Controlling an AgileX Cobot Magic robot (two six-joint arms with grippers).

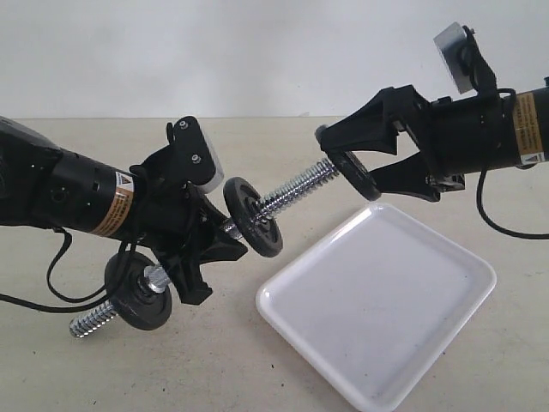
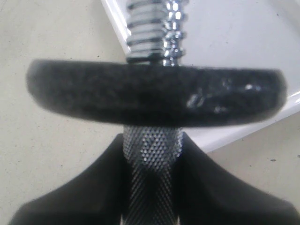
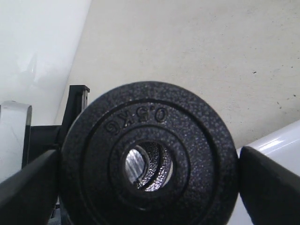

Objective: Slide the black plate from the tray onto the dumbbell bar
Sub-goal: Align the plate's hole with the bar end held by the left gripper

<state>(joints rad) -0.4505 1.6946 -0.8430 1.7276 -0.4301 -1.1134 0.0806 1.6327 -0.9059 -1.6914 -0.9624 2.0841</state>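
Observation:
My left gripper [image 1: 225, 233] is shut on the knurled middle of the dumbbell bar [image 1: 296, 190] and holds it slanted above the table, its threaded end pointing up to the right. In the left wrist view the knurled rod [image 2: 152, 154] sits between my fingers, behind one of the bar's fixed discs [image 2: 154, 96]. My right gripper [image 1: 364, 176] is shut on the black plate [image 1: 358, 174] by its rim, right at the bar's threaded tip. Through the plate's [image 3: 147, 161] centre hole, the right wrist view shows the bar's chrome end face [image 3: 136, 165]. The white tray [image 1: 377, 300] lies below, with nothing on it.
A second fixed disc [image 1: 137, 292] with a chrome nut sits on the bar's lower end, near the table. The tray's corner [image 2: 276, 47] shows beyond the bar in the left wrist view. A black cable [image 1: 60, 283] trails from the left arm.

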